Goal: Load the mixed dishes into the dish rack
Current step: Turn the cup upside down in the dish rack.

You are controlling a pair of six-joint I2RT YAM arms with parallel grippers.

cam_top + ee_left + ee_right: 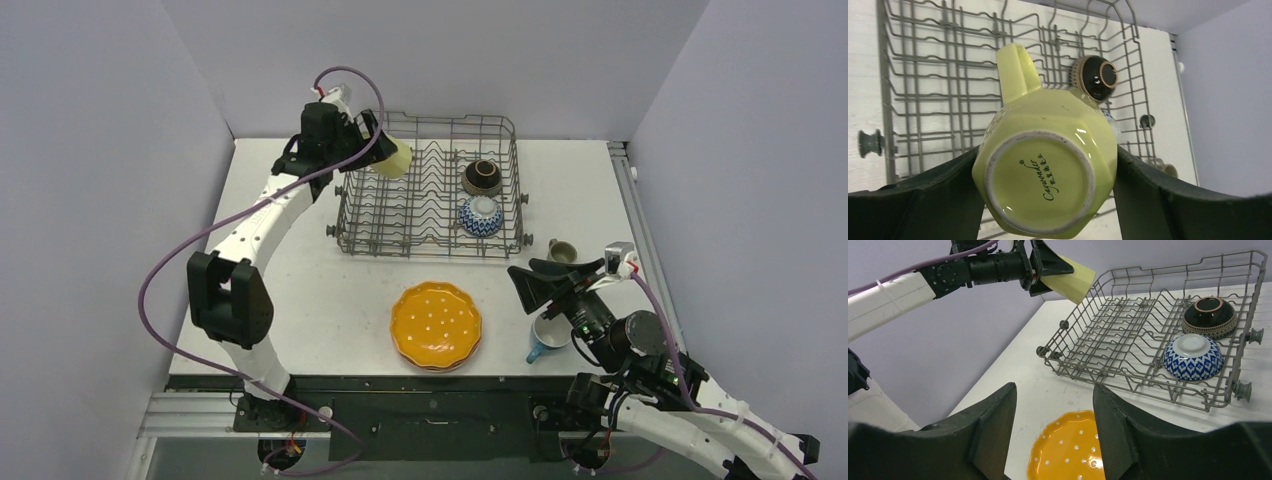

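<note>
Filling my left wrist cam is the yellow mug [1043, 180], base toward the lens and handle pointing away over the rack [400, 205]. My left jaws are clamped on its sides, one finger on each side of the body. From above, the mug hangs in the air at the rack's far left corner. It's tipped on its side with the mouth toward the rack's middle, and as far as I can see it's clear of the wires.

Two bowls sit upside down along the rack's right side. The brown bowl [482, 177] is farther back and the patterned bowl [481, 216] is just in front of it. They're close, but I can't tell if they touch.

My right jaws are spread apart with nothing between them, hovering off the rack's near right corner. The blue mug [545, 340] sits on the worktop [300, 280] right beside them. The grey mug [561, 250] stands just outside the rack's near right corner. The orange plate [436, 325] lies flat on the worktop in front of the rack, about level with its middle, and another rim peeks out from under it.
</note>
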